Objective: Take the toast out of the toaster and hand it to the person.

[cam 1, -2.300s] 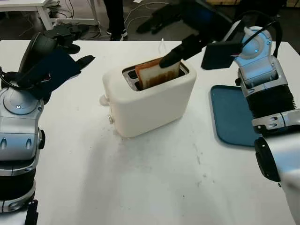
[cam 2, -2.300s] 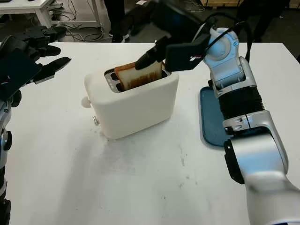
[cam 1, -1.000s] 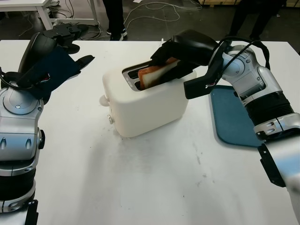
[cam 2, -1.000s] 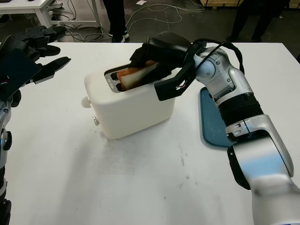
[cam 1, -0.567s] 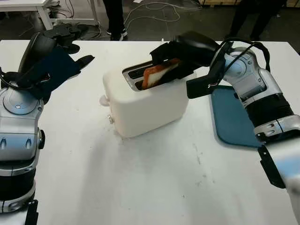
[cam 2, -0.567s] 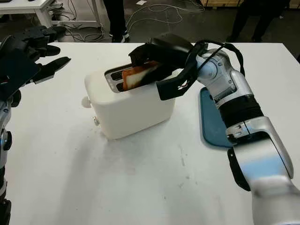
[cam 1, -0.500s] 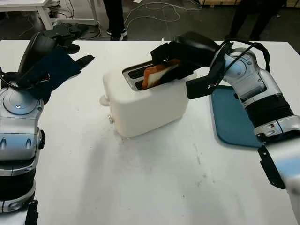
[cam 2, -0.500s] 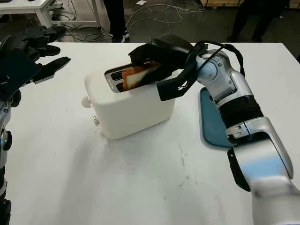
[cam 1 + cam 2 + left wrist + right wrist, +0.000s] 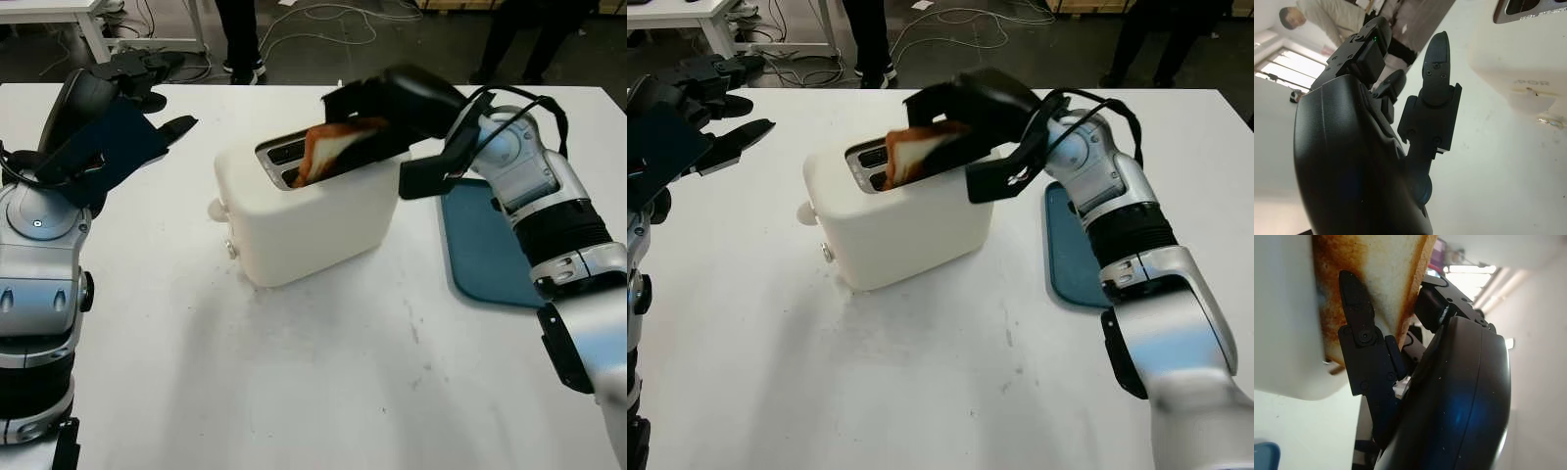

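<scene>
Right hand pinching the toast, which is tilted and mostly raised, its lower corner at the slot of the white toaster. Left hand open, above the tabletop. Remaining: clearing the slot and the handover to the person.

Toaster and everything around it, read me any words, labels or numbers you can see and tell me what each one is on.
"POR": raised letters on the white toaster, seen upright in the left wrist view; possibly part of a longer word.
Small engraved text along the toaster's slot rim: too small to read.
Nothing else bears readable text.
</scene>
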Available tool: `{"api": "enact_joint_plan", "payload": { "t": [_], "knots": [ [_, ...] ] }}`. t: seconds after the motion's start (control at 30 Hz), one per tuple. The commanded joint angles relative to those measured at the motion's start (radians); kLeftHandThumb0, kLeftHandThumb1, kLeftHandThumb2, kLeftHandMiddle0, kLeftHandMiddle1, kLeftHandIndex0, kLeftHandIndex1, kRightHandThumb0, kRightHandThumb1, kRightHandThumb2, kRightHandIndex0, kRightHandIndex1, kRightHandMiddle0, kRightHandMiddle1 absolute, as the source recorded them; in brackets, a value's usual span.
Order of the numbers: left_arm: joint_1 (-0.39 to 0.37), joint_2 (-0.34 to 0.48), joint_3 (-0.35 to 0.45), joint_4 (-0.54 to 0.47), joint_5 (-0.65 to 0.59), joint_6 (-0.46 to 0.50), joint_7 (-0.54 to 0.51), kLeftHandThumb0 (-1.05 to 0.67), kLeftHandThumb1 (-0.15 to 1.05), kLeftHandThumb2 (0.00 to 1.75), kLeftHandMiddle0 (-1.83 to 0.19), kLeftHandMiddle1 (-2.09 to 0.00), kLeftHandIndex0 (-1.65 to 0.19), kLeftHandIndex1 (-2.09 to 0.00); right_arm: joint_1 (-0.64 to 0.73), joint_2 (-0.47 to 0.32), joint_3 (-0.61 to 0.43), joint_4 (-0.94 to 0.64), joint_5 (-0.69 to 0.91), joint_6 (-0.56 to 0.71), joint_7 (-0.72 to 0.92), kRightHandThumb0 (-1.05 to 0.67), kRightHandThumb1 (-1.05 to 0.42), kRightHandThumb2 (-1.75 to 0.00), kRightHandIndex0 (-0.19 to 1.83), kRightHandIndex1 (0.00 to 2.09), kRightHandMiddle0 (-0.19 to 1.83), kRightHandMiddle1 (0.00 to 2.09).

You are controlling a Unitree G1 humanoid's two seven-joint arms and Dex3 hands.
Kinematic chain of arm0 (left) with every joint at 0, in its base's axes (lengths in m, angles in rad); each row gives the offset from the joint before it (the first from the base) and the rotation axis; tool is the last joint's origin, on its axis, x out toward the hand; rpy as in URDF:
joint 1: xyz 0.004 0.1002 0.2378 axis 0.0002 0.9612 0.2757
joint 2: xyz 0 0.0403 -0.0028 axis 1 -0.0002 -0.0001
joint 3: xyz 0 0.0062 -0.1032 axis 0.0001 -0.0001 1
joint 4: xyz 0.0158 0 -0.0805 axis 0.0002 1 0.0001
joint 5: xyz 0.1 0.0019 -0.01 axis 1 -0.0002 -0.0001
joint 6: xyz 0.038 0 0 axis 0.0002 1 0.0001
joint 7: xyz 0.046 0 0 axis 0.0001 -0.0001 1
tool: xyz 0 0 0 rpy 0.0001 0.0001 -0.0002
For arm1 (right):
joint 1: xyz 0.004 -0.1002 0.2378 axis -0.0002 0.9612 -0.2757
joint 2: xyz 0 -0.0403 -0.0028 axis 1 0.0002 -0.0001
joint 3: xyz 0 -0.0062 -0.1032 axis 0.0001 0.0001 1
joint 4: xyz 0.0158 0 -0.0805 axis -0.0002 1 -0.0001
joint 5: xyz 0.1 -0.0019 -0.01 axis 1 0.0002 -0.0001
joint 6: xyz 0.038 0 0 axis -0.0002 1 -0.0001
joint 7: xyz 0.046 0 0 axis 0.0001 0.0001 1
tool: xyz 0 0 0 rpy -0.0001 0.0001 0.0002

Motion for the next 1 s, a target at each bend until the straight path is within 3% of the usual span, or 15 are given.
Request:
{"api": "enact_joint_plan", "payload": {
  "t": [0.0,0.3,0.53,0.87,0.97],
  "knots": [
    [0.007,-0.003,0.012,0.004,0.002,-0.018,0.005,-0.39,0.92,0.30,-0.24,-0.70,-0.51,0.00,-0.042,0.008,-0.034,0.039,0.034,-0.017,-0.031,-0.48,-0.92,-0.46,1.08,1.75,0.82,1.75],
    [0.004,-0.001,0.006,0.000,0.006,-0.008,0.003,-0.42,0.92,0.29,-0.21,-0.69,-0.51,0.00,-0.138,-0.004,-0.115,0.227,0.082,-0.001,-0.070,-0.49,-0.92,-0.43,0.90,1.75,0.66,1.75],
    [0.003,0.003,0.006,0.010,0.007,-0.018,0.002,-0.41,0.92,0.29,-0.23,-0.69,-0.51,0.00,-0.196,0.000,-0.200,0.299,0.158,0.033,-0.087,-0.51,-0.92,-0.38,1.01,1.75,0.77,1.75],
    [-0.002,0.008,-0.003,0.006,0.011,-0.011,-0.003,-0.41,0.92,0.30,-0.23,-0.69,-0.51,0.00,-0.224,0.016,-0.334,0.353,0.303,0.209,-0.105,-0.48,-0.92,-0.40,1.09,1.75,0.81,1.75],
    [-0.003,0.009,-0.006,0.007,0.014,-0.014,-0.001,-0.39,0.92,0.30,-0.24,-0.70,-0.51,0.00,-0.213,0.029,-0.363,0.353,0.319,0.261,-0.179,-0.46,-0.92,-0.39,1.13,1.75,0.84,1.75]
  ]
}}
